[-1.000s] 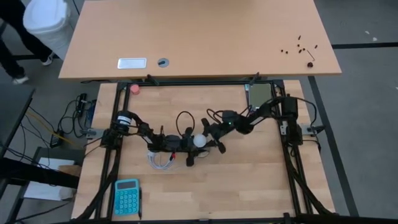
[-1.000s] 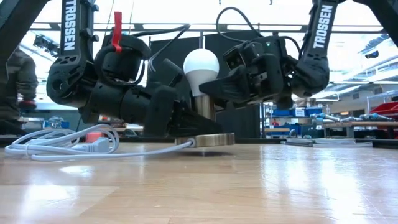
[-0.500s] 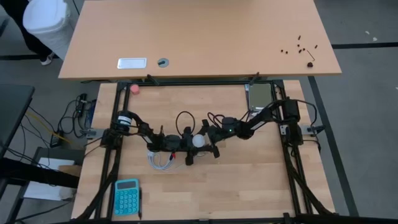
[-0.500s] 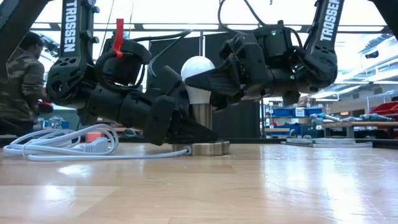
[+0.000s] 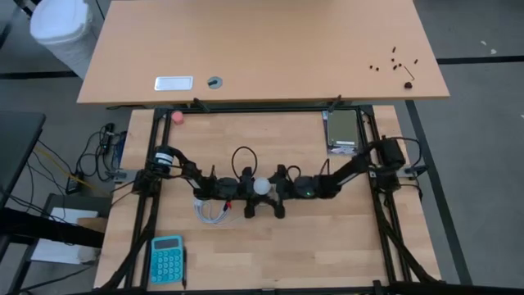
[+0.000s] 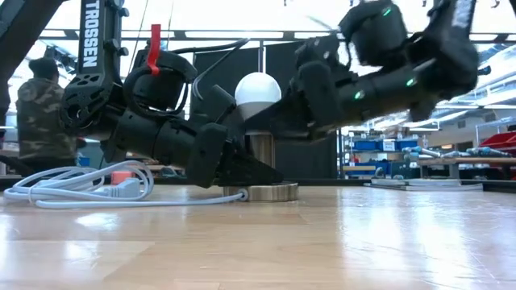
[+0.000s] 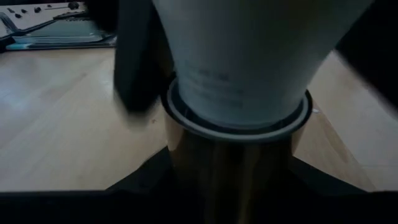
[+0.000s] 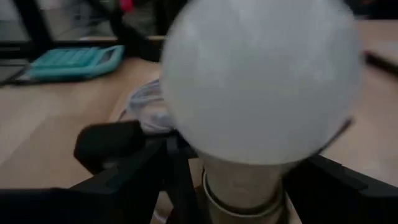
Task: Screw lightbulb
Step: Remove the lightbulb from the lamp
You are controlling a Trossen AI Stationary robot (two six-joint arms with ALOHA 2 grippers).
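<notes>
Right gripper [image 5: 264,190] sits wide around the bulb [image 5: 261,187], not pinching; left gripper [image 5: 239,192] clamps the socket [image 6: 262,165]. It should re-close squarely, then twist gently.

I see a matt frosted white lightbulb [image 6: 258,95] in a shiny metal socket [image 6: 261,190] (brushed look), on a smooth, glossy wooden tabletop [image 6: 339,242].

Long desk [image 5: 262,49] (wood), grey floor [image 5: 483,147]
</notes>
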